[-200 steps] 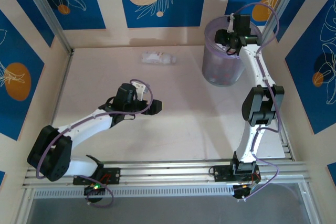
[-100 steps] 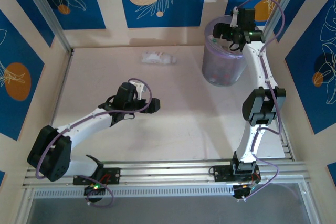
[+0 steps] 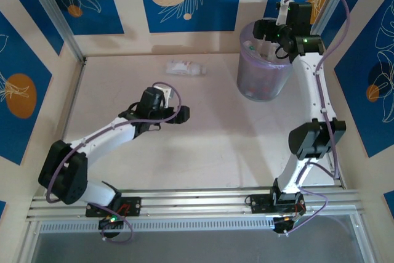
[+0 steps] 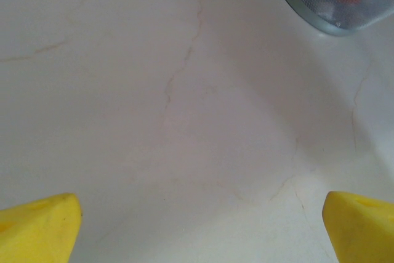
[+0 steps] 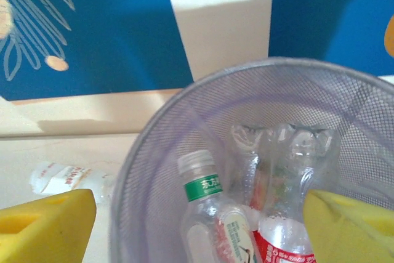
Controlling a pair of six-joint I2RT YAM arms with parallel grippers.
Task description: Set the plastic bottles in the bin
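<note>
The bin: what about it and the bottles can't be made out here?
- Right wrist view: bottles in the bin run off the bottom edge; count unclear.
- Top view: right arm covers part of the bin's mouth.
- Top view: loose bottle too small to read its label.

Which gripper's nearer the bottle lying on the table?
Left. The left gripper hangs open just on the near side of the loose bottle. The right gripper is over the bin, farther off to the bottle's right.
</note>
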